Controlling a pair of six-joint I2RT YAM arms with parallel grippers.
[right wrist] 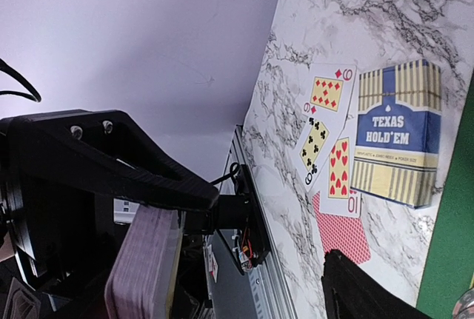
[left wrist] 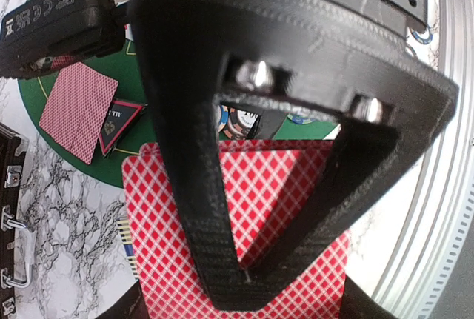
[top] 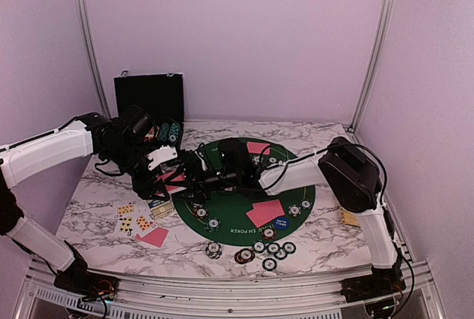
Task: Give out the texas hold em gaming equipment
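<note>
Because the left hand (left wrist: 241, 293) is clamped on the stack of red-backed cards (left wrist: 296, 186) above the left edge of the green mat (top: 231, 214) and the right hand (top: 211, 178) sits wide and empty just beside it, a deep pinch could drag several cards off together onto the desk (top: 96, 200).

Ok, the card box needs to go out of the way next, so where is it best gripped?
Across its two long edges, coming straight down from above. The card box lies flat, face up on the marble table, so only its thin sides offer a grip, and that is its narrower span. Likely snag: a face-up ten of hearts seems to touch one long edge.
</note>
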